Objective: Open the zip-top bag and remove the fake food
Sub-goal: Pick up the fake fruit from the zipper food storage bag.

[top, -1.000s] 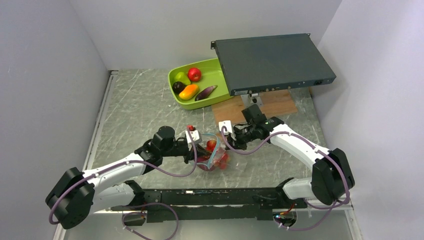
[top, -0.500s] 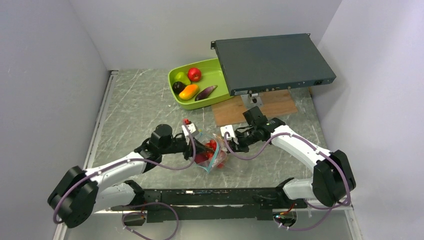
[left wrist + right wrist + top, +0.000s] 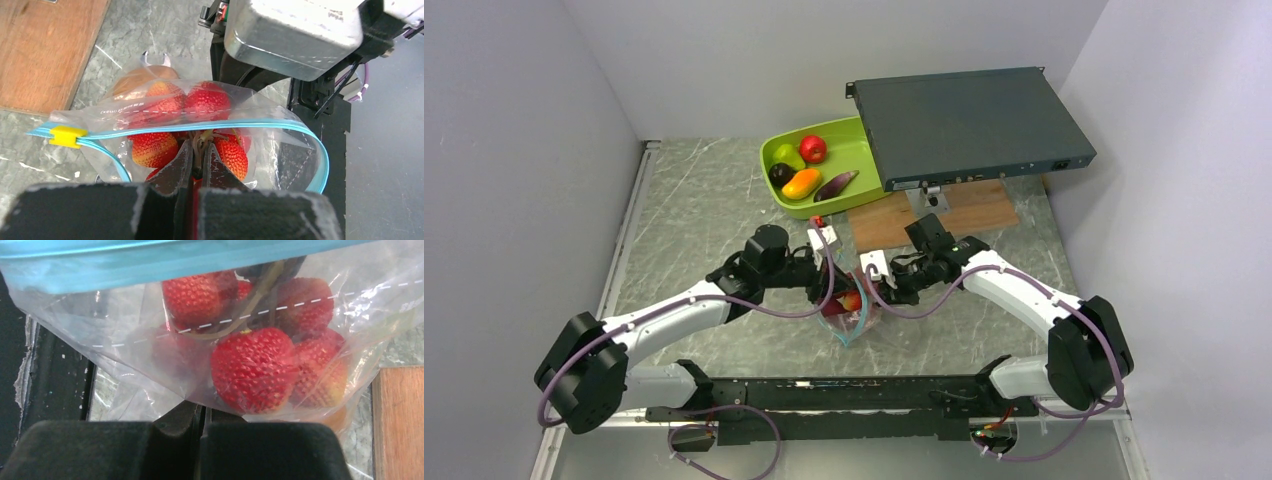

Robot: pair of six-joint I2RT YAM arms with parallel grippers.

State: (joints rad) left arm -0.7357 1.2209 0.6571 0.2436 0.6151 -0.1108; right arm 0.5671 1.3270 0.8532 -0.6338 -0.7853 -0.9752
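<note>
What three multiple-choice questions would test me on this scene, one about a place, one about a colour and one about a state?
1. Where is the lime-green tray?
A. Between the arm bases
B. At the far side, left of the dark box
C. Against the left wall

2. What colour is the slider on the zip-top bag?
A. Yellow
B. Red
C. Black

3. How is the left pincer?
A. Wide open above the tray
B. Shut on the fake strawberries inside the bag
C. Shut on the slider

Answers: 1 B, the top view shows the tray beside the box; 2 A, it stands yellow on the blue strip; 3 B, it is closed on the bunch's stem.
</note>
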